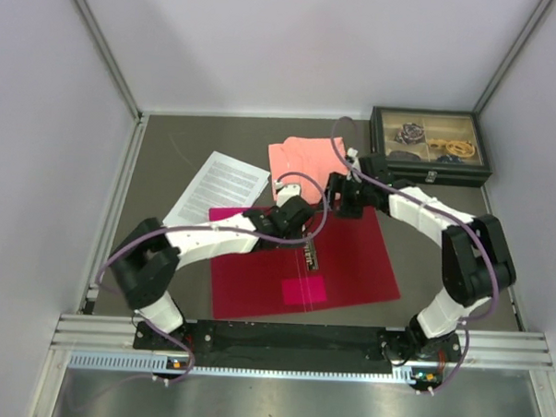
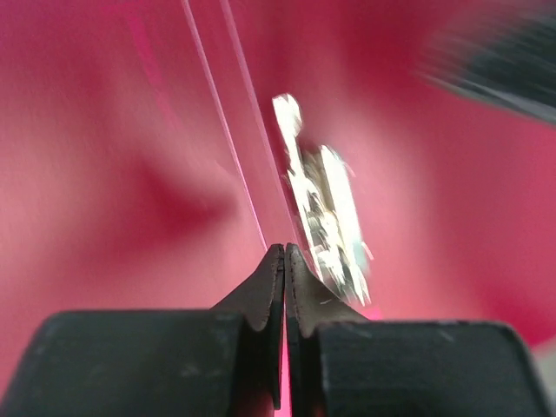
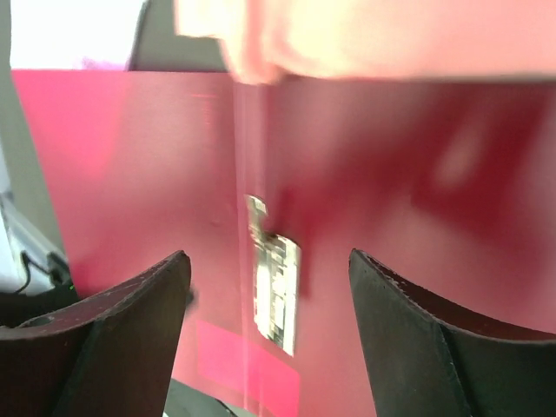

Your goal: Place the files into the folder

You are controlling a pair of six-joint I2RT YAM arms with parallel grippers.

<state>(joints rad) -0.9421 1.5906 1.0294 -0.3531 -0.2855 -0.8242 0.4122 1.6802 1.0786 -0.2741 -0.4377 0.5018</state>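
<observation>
The red folder [image 1: 350, 258] lies open and flat on the table, with its metal clip [image 1: 310, 257] on the middle fold and a pink patch near the front edge. The files [image 1: 219, 187], a white printed stack, lie on the table left of and behind the folder. My left gripper [image 1: 305, 233] is shut and hovers just over the folder beside the clip [image 2: 321, 217]; its tips [image 2: 285, 252] show nothing between them. My right gripper [image 1: 344, 210] is open and empty over the folder's far edge, with the clip [image 3: 276, 291] seen between its fingers [image 3: 268, 256].
A salmon-pink folded cloth [image 1: 303, 159] lies behind the folder, touching its far edge. A dark compartment box [image 1: 430, 146] with small items stands at the back right. White walls enclose the table on three sides.
</observation>
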